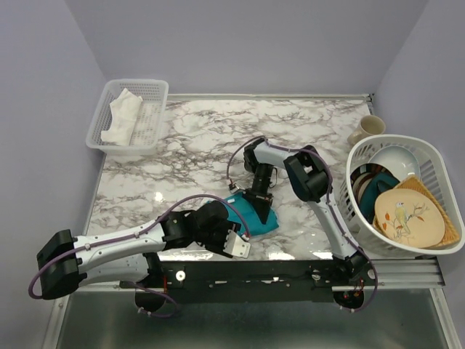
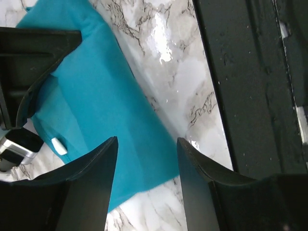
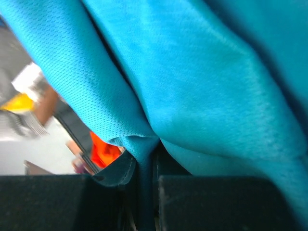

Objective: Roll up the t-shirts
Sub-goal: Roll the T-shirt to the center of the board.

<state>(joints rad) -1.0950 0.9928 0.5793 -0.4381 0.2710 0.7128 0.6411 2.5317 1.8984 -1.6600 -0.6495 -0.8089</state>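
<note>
Your right claw [image 3: 146,190] is pressed together on a fold of the t-shirt [image 1: 253,222], pinching the teal fabric between its two dark fingers; in the right wrist view the cloth drapes from that pinch and fills nearly the whole picture. Your left claw [image 2: 144,190] is spread, holding nothing, and it hangs over the near part of the shirt with the fabric showing in the gap between its fingers [image 2: 91,192]. The t-shirt sits as a small folded bundle at the near middle of the marble desk [image 1: 203,138], close to the black rail at the desk's near edge, with a small pale label [image 2: 58,146] showing on its side. At the far left corner of the desk you have a white mesh tray [image 1: 156,91] holding a white cloth [image 1: 122,116]. On the right stands a white basket [image 1: 436,156] of dishes, with a cream mug [image 1: 368,129] just behind it.
</note>
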